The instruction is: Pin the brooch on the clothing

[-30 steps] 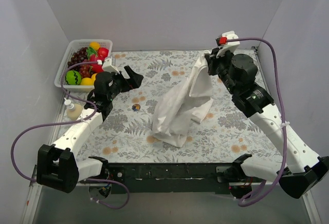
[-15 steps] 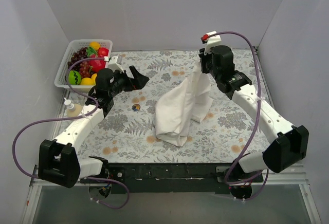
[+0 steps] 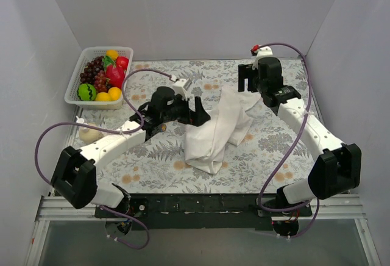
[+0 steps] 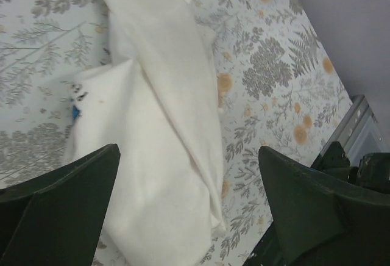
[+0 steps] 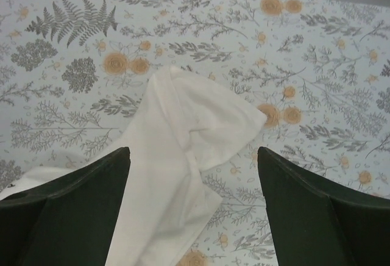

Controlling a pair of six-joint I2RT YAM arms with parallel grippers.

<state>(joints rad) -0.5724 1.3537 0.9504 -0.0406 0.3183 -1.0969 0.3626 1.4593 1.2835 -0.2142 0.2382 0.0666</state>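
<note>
- grey walls (image 3: 183, 16) close round one table (image 3: 152, 156) on three sides; its cloth is pale, with grey ferns and orange flowers.
- one white t-shirt (image 3: 216, 132) lies crumpled near the middle of the table, a shade toward 3 o'clock. it is a long folded heap running from 1 o'clock down to 7 o'clock, and all of it rests on the cloth.
- in the left wrist view, one small blue fleck of print (image 4: 75, 112) shows at a fold edge of the t-shirt.
- the brooch can be made out in the top external view, on the cloth to the 9 o'clock side of the t-shirt.
- two arms reach in, with one gripper each.
- the left gripper (image 4: 189, 156) hangs over the 9 o'clock side of the t-shirt. its two fingers are spread wide with nothing between them, and the fabric shows below the gap. whether it touches the fabric cannot be told.
- the right gripper (image 5: 194, 150) is above the 1 o'clock end of the t-shirt, its two fingers also spread wide and empty. the tip of the fabric lies flat beneath it, ungripped.
- one white basket (image 3: 74, 77) sits at the 10 o'clock corner. it holds one bunch of dark grapes (image 3: 92, 69), one green striped ball (image 3: 87, 92), and red and yellow pieces too crowded to count.
- one small pale bottle (image 3: 85, 134) stands at the 9 o'clock edge, partly behind the left arm.
- two purple cables (image 3: 46, 144) loop out, one from each arm.
</note>
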